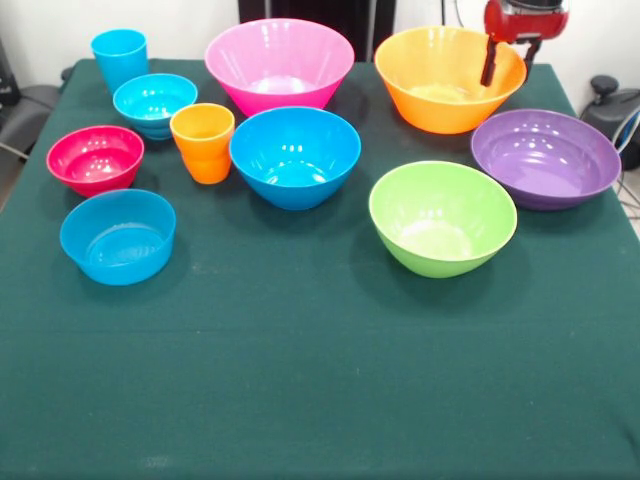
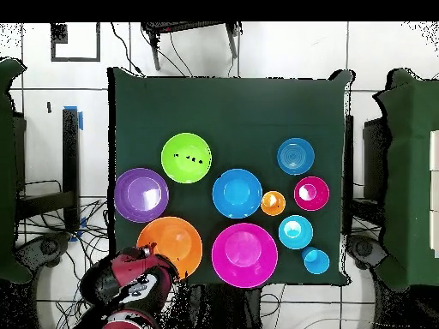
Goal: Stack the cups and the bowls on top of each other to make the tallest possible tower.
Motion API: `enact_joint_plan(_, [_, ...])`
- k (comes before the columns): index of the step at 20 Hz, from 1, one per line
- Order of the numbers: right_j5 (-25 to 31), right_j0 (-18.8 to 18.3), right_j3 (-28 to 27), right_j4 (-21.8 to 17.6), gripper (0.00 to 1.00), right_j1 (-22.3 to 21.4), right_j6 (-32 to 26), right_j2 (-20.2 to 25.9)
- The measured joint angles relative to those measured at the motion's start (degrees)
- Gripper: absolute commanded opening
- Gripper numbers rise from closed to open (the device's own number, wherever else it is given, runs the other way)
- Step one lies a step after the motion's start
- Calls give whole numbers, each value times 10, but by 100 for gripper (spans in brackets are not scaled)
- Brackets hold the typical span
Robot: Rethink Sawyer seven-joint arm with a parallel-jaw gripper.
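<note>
Just over the orange bowl (image 1: 449,78), the fingers (image 1: 489,65), spread unclear.

We see a dark green table cloth (image 1: 320,380) under everything, plain, with no pattern. On it the large bowls come in pink (image 1: 279,63), orange (image 1: 449,77), purple (image 1: 545,156), lime green (image 1: 442,216) and bright blue (image 1: 295,155). We count three small bowls: one red (image 1: 95,158), verging on magenta, and two light blue (image 1: 154,104) (image 1: 118,235). The two cups are orange (image 1: 203,142) and light blue (image 1: 120,57). All of these are single glossy colours with white glints, free of prints or stripes. We note the robot arm (image 2: 129,287) is red and black, and the gripper (image 1: 490,62) shows a black finger (image 1: 488,66) against the orange bowl's yellowish inside.
</note>
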Motion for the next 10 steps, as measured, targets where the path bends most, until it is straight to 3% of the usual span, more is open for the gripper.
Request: enact_joint_plan(10, [0, 0, 0, 0, 100, 9, 0, 0])
